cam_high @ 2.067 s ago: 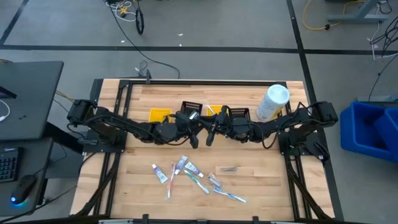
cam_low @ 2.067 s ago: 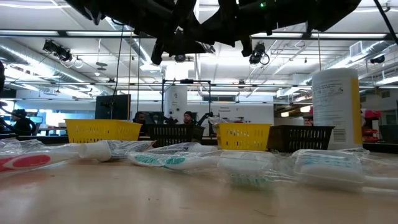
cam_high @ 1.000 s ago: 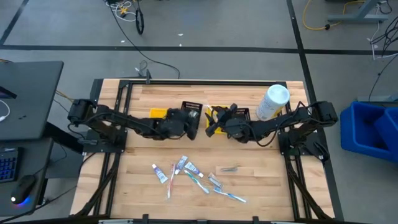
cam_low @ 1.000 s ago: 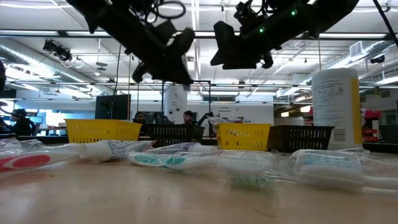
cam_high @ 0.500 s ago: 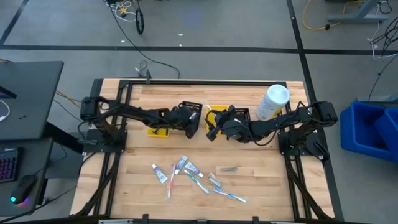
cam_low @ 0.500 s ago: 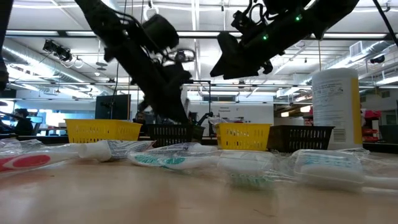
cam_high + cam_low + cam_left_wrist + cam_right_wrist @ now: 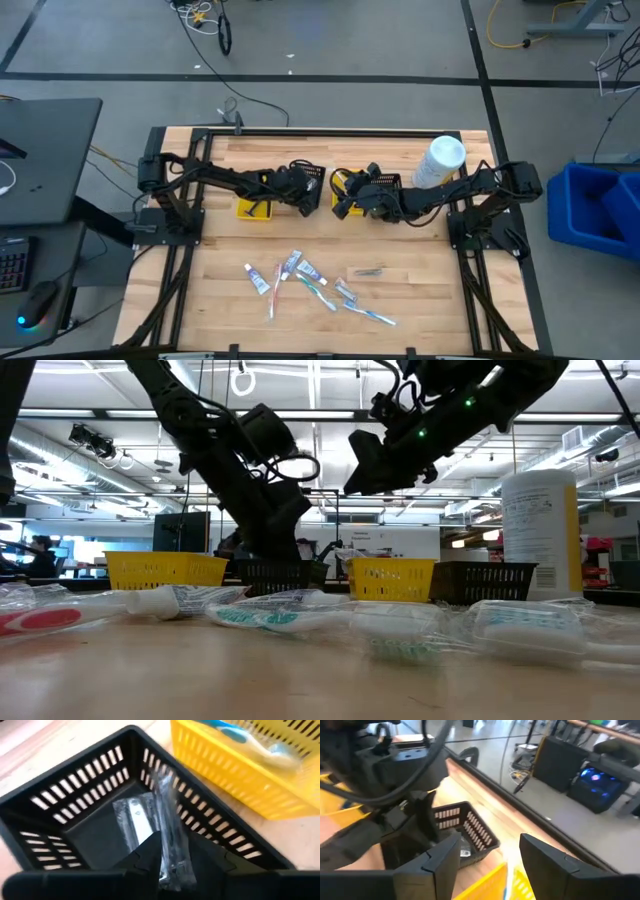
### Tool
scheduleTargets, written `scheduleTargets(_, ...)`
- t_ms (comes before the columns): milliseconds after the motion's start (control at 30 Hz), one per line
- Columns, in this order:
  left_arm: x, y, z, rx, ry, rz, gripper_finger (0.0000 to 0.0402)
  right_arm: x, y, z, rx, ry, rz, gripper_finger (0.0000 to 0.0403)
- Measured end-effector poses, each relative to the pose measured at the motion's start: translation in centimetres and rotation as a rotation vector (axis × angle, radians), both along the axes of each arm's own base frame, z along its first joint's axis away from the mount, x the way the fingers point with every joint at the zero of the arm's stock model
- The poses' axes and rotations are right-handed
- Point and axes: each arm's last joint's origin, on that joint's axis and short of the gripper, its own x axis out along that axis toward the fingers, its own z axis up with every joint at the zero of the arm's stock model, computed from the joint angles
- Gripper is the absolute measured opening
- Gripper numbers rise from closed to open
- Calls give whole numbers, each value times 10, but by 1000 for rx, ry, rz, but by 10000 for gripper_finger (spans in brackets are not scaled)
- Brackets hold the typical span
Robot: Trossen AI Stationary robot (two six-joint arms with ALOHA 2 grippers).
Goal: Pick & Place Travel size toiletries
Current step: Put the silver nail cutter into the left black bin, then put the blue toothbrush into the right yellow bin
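Note:
Several travel size toiletries (image 7: 305, 278) in clear wrappers lie on the near middle of the wooden table, and also show close up in the low view (image 7: 270, 617). My left gripper (image 7: 174, 840) reaches down into a black slotted bin (image 7: 75, 795), its fingers on either side of a dark razor in a clear packet (image 7: 167, 815). In the high view my left gripper (image 7: 303, 190) covers that bin (image 7: 310, 170). My right gripper (image 7: 343, 205) hangs open above a yellow bin (image 7: 347, 181) and holds nothing. My left gripper comes from above with the razor packet's lower part (image 7: 175, 865) between its two fingers. Whether the fingers touch the packet I cannot tell. The packet stands tilted inside the black bin, its upper end (image 7: 161, 782) leaning against the slotted wall.
A tall white bottle (image 7: 440, 165) stands at the far right. Another black bin (image 7: 386, 183) sits beside it and another yellow bin (image 7: 255, 195) at the left. The yellow bin next to my left gripper holds a wrapped toothbrush (image 7: 250, 737).
My left gripper has moved toward the table's far edge and gone down into the black bin with the razor packet. My right gripper has moved lower, but is still above the yellow bin.

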Motion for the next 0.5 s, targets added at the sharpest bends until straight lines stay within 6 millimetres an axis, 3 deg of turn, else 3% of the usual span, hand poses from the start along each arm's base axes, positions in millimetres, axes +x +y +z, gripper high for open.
scheduleTargets(333, -2, 1, 0, 25, 13, 52, 141, 2, -2, -1, 77, -2, 125, 195)
scheduleTargets(500, -3, -2, 14, 22, -15, 43, 141, 3, 0, -2, 117, -4, 193, 202)
